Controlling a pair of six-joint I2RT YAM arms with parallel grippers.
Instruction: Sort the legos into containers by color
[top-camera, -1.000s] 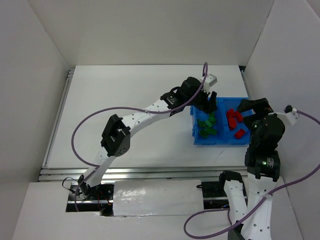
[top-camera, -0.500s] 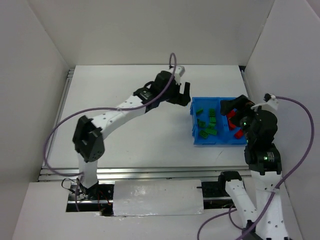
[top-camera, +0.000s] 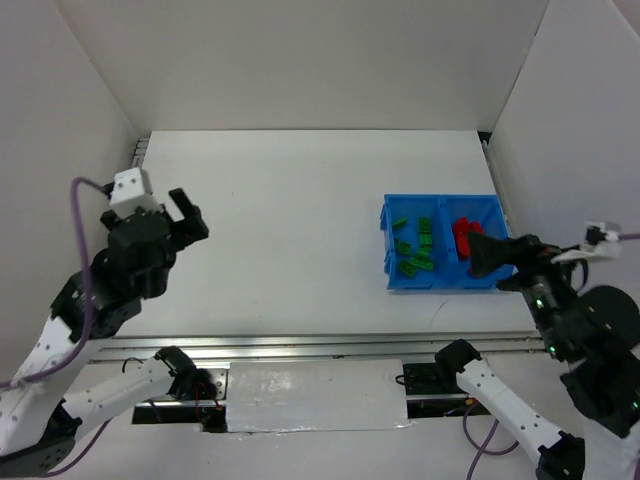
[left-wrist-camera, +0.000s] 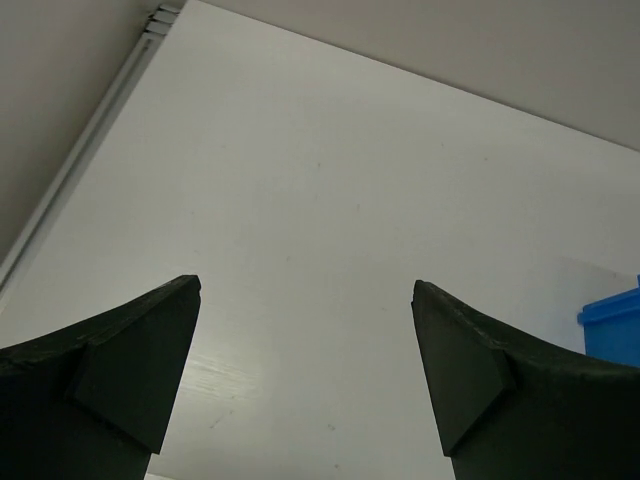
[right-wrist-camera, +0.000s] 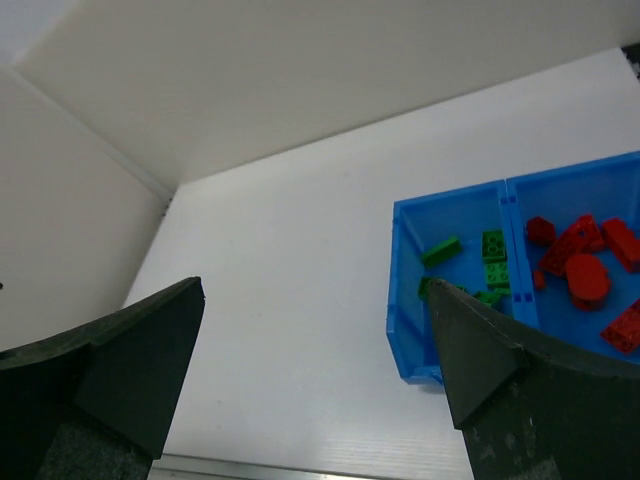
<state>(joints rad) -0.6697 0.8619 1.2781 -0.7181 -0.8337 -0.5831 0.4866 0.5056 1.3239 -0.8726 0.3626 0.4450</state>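
Legos (top-camera: 418, 250) lie sorted in the blue bin (top-camera: 440, 286), green in 1 compartment, red in the other; I see none outside. Left gripper (left-wrist-camera: 305, 290) and right gripper (right-wrist-camera: 315, 290) gape empty, so the job looks done.

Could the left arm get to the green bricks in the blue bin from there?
Probably yes. The left gripper hangs open far to the left, but only bare table lies between it and the blue bin, whose top is uncovered. The right gripper hovers by the red bricks, not the green bricks.
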